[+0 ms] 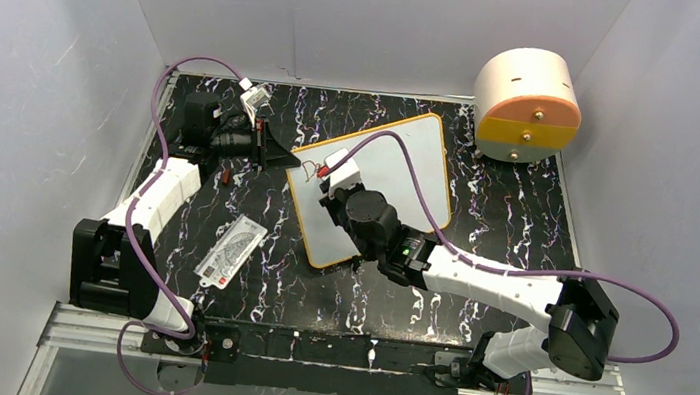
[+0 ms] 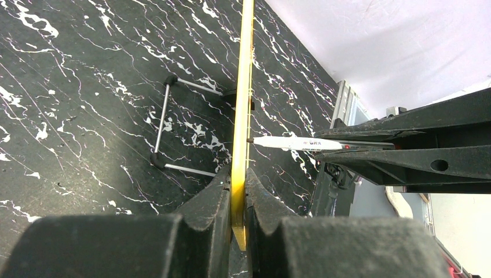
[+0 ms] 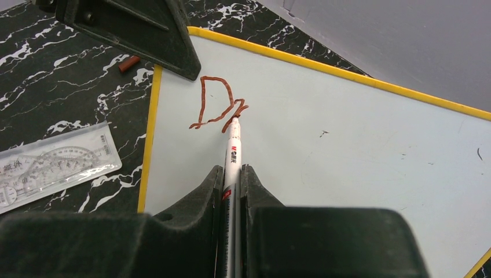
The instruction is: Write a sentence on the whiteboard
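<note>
The whiteboard (image 1: 400,168) with its orange-yellow frame stands tilted in mid-table. It also shows in the right wrist view (image 3: 347,150), and edge-on in the left wrist view (image 2: 242,104). My left gripper (image 2: 238,185) is shut on its frame at the upper left corner (image 1: 282,157). My right gripper (image 3: 231,174) is shut on a white marker (image 3: 233,152) whose tip touches the board. The sentence (image 3: 217,104) is only a reddish-brown "D" and the start of a second letter. The marker also shows in the left wrist view (image 2: 289,142).
A clear plastic ruler card (image 1: 230,251) lies left of the board, also in the right wrist view (image 3: 52,168). A small red marker cap (image 3: 128,63) lies near it. A round cream and orange container (image 1: 527,103) stands at the back right. The board's wire foot (image 2: 168,124) rests on the table.
</note>
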`<action>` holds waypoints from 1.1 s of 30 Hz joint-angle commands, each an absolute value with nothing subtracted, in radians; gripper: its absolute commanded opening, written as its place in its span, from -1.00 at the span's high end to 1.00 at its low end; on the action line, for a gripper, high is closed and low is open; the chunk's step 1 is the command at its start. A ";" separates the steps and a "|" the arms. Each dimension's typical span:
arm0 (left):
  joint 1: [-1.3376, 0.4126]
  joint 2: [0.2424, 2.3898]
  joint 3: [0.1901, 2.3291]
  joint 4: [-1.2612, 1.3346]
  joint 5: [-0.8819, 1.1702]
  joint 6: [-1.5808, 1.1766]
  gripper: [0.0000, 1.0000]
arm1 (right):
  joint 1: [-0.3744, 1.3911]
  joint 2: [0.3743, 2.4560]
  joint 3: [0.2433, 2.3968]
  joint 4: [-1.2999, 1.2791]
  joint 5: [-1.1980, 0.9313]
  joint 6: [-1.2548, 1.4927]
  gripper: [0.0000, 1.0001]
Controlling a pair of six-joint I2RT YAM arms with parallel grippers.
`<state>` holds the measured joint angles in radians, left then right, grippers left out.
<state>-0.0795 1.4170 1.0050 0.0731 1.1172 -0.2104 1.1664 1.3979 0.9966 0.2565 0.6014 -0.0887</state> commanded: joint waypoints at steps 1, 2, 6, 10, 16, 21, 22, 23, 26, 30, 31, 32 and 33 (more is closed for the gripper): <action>-0.075 1.417 0.992 0.052 1.138 -0.207 1.00 | 1.157 1.397 0.981 0.335 0.637 -0.089 1.00; -0.075 1.418 0.992 0.052 1.139 -0.208 1.00 | 1.155 1.398 0.981 0.340 0.639 -0.090 1.00; -0.077 1.419 0.991 0.053 1.139 -0.209 1.00 | 1.149 1.405 0.980 0.357 0.643 -0.090 1.00; -0.077 1.419 0.991 0.054 1.139 -0.209 1.00 | 1.141 1.407 0.977 0.371 0.645 -0.090 1.00; -0.077 1.420 0.991 0.054 1.141 -0.209 1.00 | 1.136 1.401 0.976 0.372 0.654 -0.089 1.00; -0.077 1.420 0.991 0.054 1.140 -0.209 1.00 | 1.132 1.393 0.977 0.351 0.658 -0.085 1.00; -0.077 1.420 0.991 0.054 1.139 -0.209 1.00 | 1.133 1.390 0.978 0.341 0.658 -0.082 1.00; -0.077 1.419 0.991 0.054 1.139 -0.209 1.00 | 1.132 1.388 0.978 0.334 0.657 -0.081 1.00; -0.077 1.420 0.990 0.054 1.137 -0.209 1.00 | 1.133 1.373 0.975 0.317 0.658 -0.072 1.00; -0.077 1.419 0.990 0.054 1.133 -0.209 1.00 | 1.134 1.365 0.973 0.306 0.664 -0.068 1.00; -0.077 1.419 0.989 0.054 1.131 -0.209 1.00 | 1.133 1.365 0.973 0.304 0.666 -0.068 1.00; -0.077 1.419 0.988 0.054 1.132 -0.209 1.00 | 1.133 1.366 0.973 0.304 0.667 -0.069 1.00; -0.077 1.419 0.988 0.054 1.132 -0.209 1.00 | 1.132 1.367 0.973 0.304 0.668 -0.069 1.00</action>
